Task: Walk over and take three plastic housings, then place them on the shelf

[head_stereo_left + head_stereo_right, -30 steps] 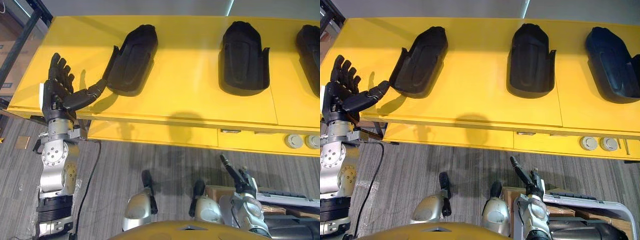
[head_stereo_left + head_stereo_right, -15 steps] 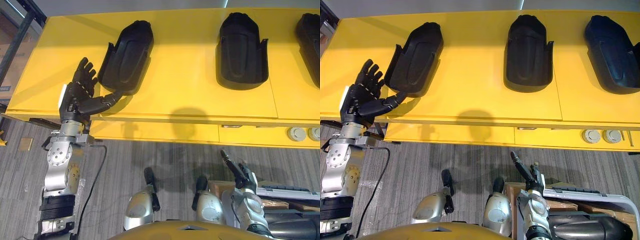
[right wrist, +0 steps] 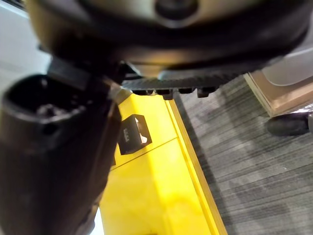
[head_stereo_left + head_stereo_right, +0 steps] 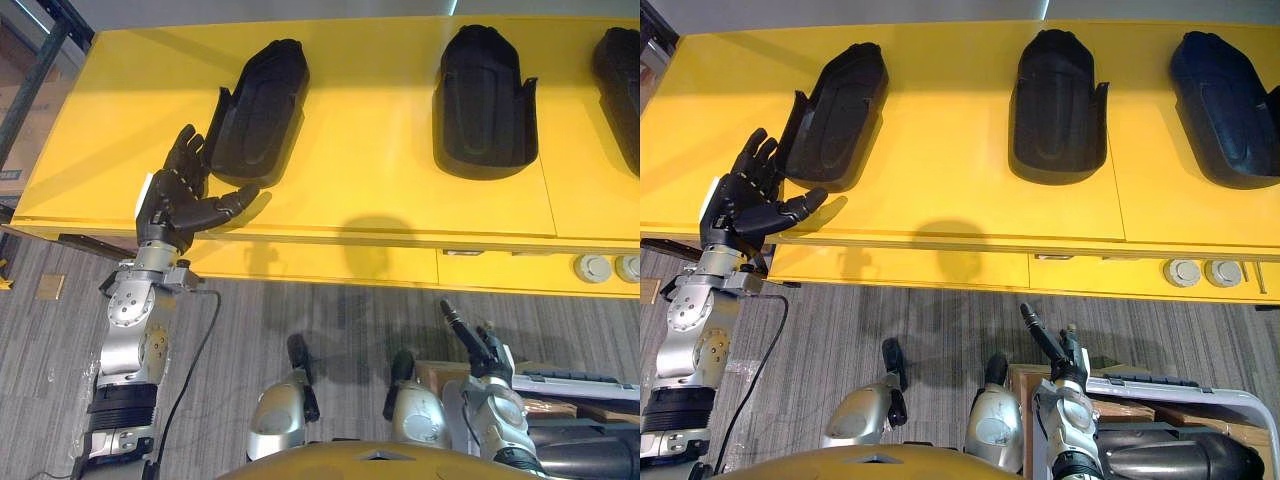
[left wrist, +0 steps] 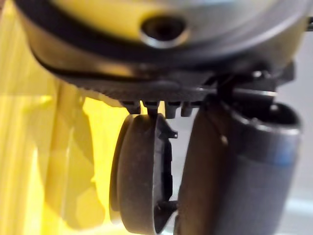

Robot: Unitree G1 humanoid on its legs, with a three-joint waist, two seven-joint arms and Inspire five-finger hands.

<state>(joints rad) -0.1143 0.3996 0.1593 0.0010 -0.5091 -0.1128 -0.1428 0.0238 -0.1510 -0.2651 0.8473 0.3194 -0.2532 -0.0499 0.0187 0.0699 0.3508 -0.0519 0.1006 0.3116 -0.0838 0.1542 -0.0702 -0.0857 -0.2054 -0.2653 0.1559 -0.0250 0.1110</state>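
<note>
**Item:** plastic housings, three, black, none lifted. They lie well apart in a row on the yellow surface: left housing, middle housing, right housing.

**Form:** long moulded shells, rounded at the far end and closed by a curved wall at the near end, with a raised side wall along each flank. They appear to lie hollow side up, and the hollows look empty.

**Handling (judged):** stiff, thin-walled and probably light. The matte skin is likely smooth enough to slide on the surface if nudged. The best hold is across the width, thumb on one side wall and fingers on the other, or a pinch on the near rim.

**Left robot hand**: spread wide and holding nothing. It is just beside the left housing's near end, thumb pointing along that edge; contact cannot be told.

**Right robot hand**: low over the floor, well apart from the housings; spread wide and holding nothing.

**Other container:** light-rimmed bin on the floor by the right robot hand, contents unreadable
</note>
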